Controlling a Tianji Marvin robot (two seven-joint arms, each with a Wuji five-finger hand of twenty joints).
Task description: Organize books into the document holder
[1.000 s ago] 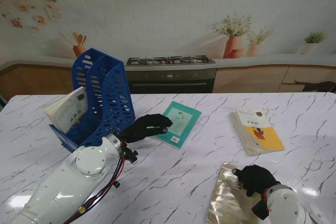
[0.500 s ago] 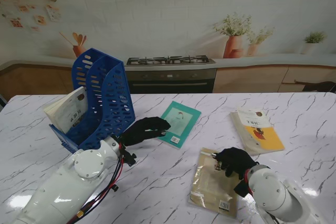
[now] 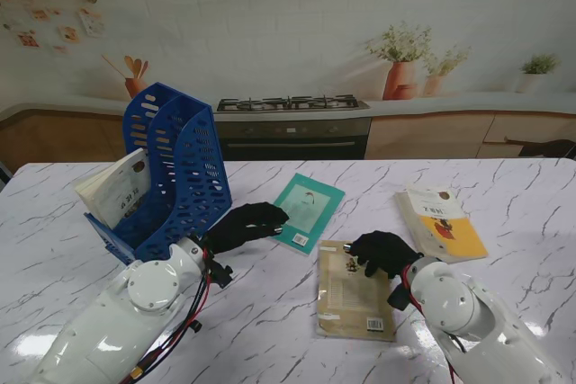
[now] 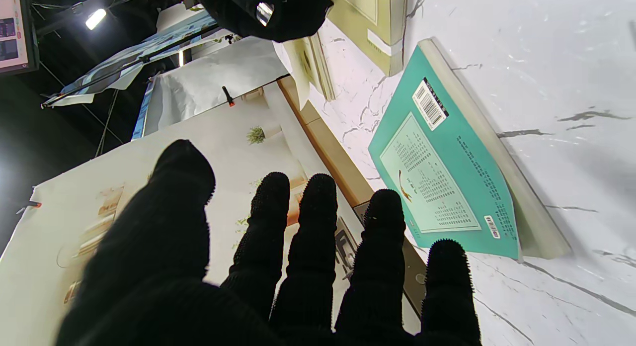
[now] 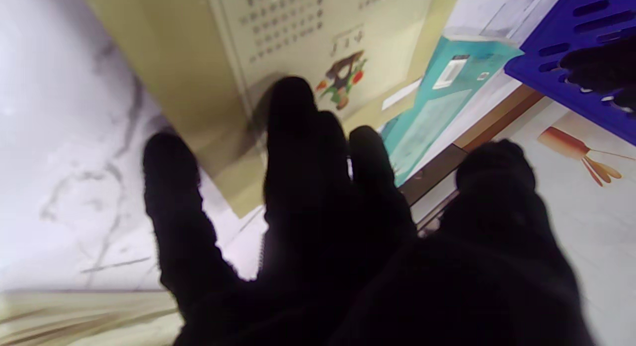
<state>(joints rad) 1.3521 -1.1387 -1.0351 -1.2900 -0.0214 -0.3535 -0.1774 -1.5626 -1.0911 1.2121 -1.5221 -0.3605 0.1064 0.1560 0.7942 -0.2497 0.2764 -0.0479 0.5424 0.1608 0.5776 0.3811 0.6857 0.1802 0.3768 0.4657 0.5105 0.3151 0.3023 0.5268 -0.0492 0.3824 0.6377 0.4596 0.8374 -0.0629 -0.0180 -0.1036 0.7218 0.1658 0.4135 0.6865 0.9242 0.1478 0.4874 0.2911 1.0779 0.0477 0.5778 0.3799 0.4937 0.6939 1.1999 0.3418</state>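
The blue document holder (image 3: 175,168) stands at the left with a white book (image 3: 115,188) leaning in its near slot. A teal book (image 3: 308,211) lies flat just right of it. My left hand (image 3: 247,222) hovers at the teal book's left edge, fingers (image 4: 318,226) spread and holding nothing. My right hand (image 3: 382,252) rests flat on the far end of a tan book (image 3: 353,292), with fingers (image 5: 298,152) spread over its cover (image 5: 298,33) and not curled around it. A yellow and white book (image 3: 441,222) lies at the right.
The holder's wall (image 5: 571,52) and the teal book (image 5: 437,102) lie beyond my right fingertips. The tan book (image 4: 372,18) and my right hand (image 4: 268,13) show past the teal book (image 4: 442,162). A stove and potted plants sit behind the table.
My right hand has slid the tan book left and farther from me, toward the teal book, and turned it. The left hand has hardly moved.
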